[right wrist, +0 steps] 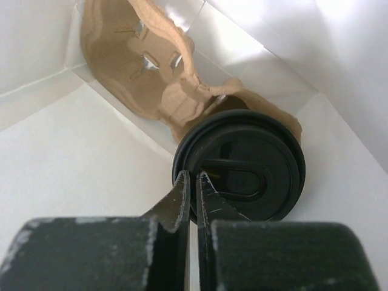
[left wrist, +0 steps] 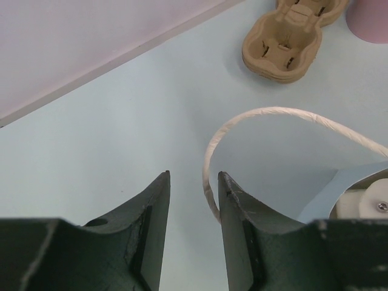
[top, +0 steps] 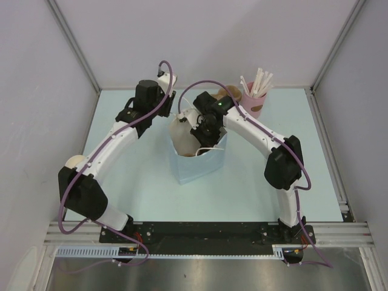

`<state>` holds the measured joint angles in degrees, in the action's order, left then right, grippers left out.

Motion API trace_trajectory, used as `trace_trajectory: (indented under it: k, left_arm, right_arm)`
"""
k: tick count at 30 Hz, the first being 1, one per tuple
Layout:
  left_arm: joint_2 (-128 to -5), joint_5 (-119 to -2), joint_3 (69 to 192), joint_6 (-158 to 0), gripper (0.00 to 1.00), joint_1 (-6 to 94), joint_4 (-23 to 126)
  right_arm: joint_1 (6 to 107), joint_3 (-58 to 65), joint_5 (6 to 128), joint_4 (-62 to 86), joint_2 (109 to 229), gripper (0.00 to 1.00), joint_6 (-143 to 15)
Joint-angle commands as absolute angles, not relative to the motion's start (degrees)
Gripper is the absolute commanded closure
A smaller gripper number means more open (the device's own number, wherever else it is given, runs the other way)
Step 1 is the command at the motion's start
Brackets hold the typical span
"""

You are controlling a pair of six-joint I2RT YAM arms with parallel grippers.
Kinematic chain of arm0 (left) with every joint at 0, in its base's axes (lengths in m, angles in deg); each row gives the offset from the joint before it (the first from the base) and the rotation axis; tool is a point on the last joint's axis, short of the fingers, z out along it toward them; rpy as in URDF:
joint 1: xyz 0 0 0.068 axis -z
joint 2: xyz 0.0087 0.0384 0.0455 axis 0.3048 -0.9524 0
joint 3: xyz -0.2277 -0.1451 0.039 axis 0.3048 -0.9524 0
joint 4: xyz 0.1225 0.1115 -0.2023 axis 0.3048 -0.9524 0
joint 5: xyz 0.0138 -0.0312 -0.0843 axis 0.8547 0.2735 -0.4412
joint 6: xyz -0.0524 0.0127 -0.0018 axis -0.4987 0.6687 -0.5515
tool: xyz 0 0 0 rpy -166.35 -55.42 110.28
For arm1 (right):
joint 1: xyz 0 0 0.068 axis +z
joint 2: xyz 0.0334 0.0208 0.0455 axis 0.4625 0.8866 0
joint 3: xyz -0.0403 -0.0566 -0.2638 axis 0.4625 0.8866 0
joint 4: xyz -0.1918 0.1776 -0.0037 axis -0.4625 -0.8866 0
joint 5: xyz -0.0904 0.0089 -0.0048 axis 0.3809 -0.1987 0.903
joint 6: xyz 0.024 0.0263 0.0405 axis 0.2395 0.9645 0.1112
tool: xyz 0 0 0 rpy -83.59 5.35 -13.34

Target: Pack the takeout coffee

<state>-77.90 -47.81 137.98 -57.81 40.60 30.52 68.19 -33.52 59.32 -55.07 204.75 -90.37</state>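
The takeout coffee shows in the right wrist view by its round black lid (right wrist: 254, 170). It stands in a tan pulp carrier (right wrist: 139, 54) inside the white-lined, light blue paper bag (top: 197, 165). My right gripper (right wrist: 192, 177) reaches down into the bag (top: 204, 130) and is shut on the lid's left rim. My left gripper (left wrist: 194, 179) is at the bag's far left side (top: 171, 104), jaws apart. The bag's white twisted handle (left wrist: 273, 112) loops up beside its right finger (left wrist: 233, 206), touching the inner face.
A stack of tan pulp carriers (left wrist: 282, 45) lies at the back of the table (top: 233, 93). A pink cup of white straws (top: 254, 103) stands to its right. Grey walls close in the table at left, back and right.
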Motion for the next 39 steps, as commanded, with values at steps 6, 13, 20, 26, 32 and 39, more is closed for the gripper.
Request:
trace_trajectory:
  k: [6,13,20,26,32,39]
  left_arm:
    - [-74.39,-46.81,137.07,-57.55,0.58,40.60,31.53]
    - [-74.39,-46.81,137.33,-57.46,0.58,40.60,31.44]
    - [-74.74,-46.63,137.25,-57.46,0.58,40.60,31.35]
    - [-74.83,-46.81,137.51,-57.46,0.57,40.60,31.35]
    - [-75.00,-47.16,137.42,-57.64,0.57,40.60,31.27]
    - [-74.74,-47.68,137.33,-57.72,0.55,40.69,31.18]
  right_arm:
    - [67.98,-29.47,62.61,-56.83,207.80,1.00,-91.18]
    - [67.98,-26.23,62.52,-54.89,206.84,1.00,-91.19]
    - [67.98,-26.91,62.17,-54.45,205.70,1.00,-91.36]
    - [68.06,-32.36,61.02,-57.00,203.85,0.84,-91.89]
    - [68.68,-36.94,60.50,-58.75,201.83,0.64,-92.15]
    - [69.56,-38.52,59.36,-59.02,201.03,0.35,-92.77]
